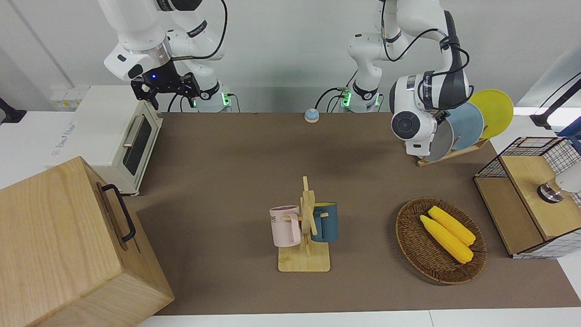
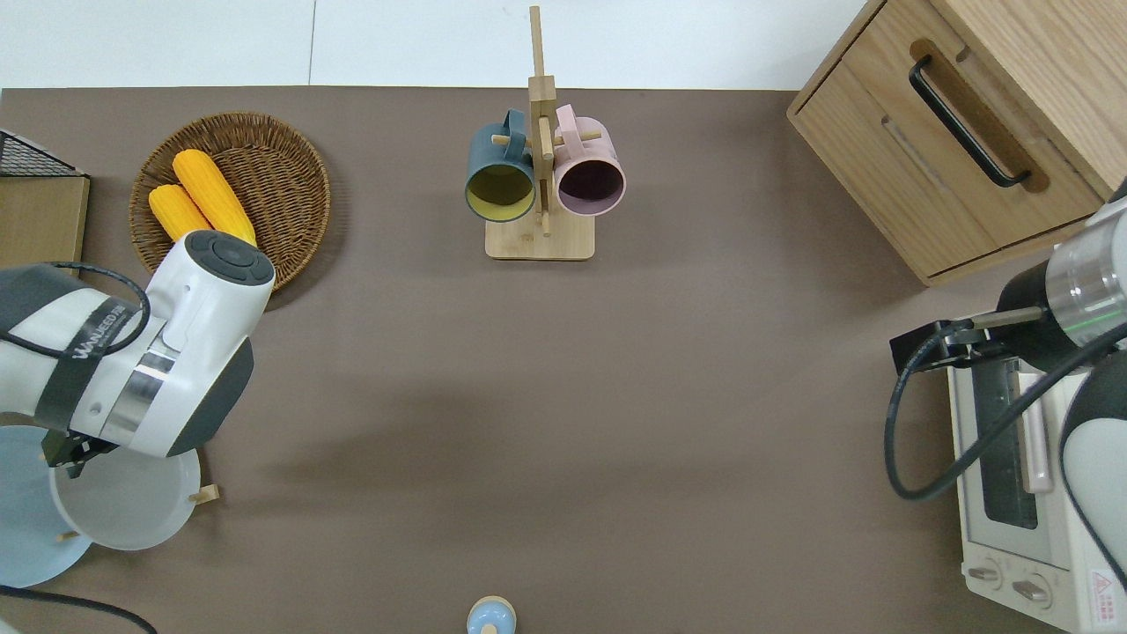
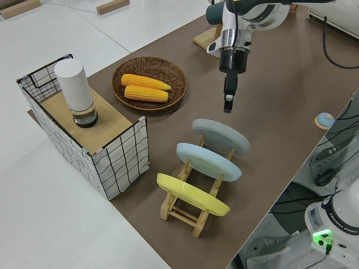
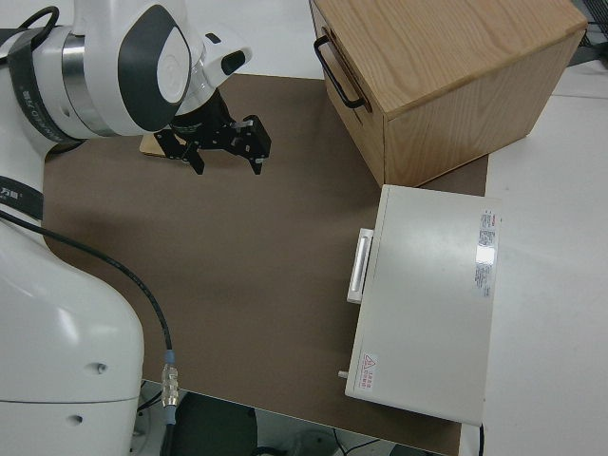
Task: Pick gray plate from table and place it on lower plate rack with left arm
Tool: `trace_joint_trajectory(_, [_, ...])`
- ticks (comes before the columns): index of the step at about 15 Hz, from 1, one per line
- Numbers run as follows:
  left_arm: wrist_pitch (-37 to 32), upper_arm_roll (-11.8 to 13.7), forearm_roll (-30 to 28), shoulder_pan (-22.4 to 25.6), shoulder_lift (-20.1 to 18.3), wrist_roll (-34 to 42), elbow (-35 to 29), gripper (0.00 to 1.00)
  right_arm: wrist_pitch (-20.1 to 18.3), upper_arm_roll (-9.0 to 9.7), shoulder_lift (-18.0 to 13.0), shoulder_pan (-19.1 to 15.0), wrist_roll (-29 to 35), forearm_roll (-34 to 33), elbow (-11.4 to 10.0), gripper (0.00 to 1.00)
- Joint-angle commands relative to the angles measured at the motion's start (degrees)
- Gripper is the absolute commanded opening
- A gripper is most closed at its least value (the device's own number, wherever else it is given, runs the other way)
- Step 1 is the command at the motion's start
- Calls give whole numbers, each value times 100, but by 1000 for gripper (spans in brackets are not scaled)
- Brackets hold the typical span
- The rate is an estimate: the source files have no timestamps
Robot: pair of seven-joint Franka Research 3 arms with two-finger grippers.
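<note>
We see the gray plate (image 3: 220, 137) standing in the rack (image 3: 190, 210) beside the blue plate (image 3: 208, 161), left gripper (image 3: 227, 104) above it, empty, nearly fully open; right arm parked, gripper (image 4: 226, 147) wide.

Left gripper (image 3: 228, 106) hanging tilted in the air, nothing between its fingers; right arm (image 1: 136, 32) parked.

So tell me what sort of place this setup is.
Probably a robotics lab staged as a kitchen: a toaster oven, a wooden mug stand holding two mugs, and the lower plate rack with three plates, all on one table between two robot arms.
</note>
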Motion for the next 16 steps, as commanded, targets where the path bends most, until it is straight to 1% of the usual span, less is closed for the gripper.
trace_joint_trajectory(1, [13,-18,-689,-40,-131,3,592,989,-82,134,-14,-147,73,-38,55,983])
trace_joint_trajectory(3, [31,17,-1269,-23,-131,20,1083,989,-82,134,-14,-147,73,-38,55,983])
trace_joint_trajectory(5, [188,70,-1656,-5,-140,169,1445,989,-82,134,-14,-147,73,-38,55,983])
trace_joint_trajectory(7, [233,79,-1789,21,-131,188,1788,989,-82,134,-14,-147,73,-38,55,983])
trace_joint_trajectory(8, [224,122,-1877,30,-149,205,1929,991,-82,134,-14,-147,73,-38,55,983])
trace_joint_trajectory(10, [189,315,-2105,21,-210,380,2219,991,-82,134,-14,-147,73,-38,55,983])
trace_joint_trajectory(13, [145,500,-2247,21,-298,994,2475,993,-82,134,-14,-147,73,-38,55,983])
trace_joint_trajectory(14, [145,570,-2308,21,-368,1405,2484,993,-82,134,-14,-147,73,-38,55,983])
trace_joint_trajectory(16, [136,834,-2483,-5,-456,2371,2615,998,-82,134,-14,-147,73,-38,55,983])
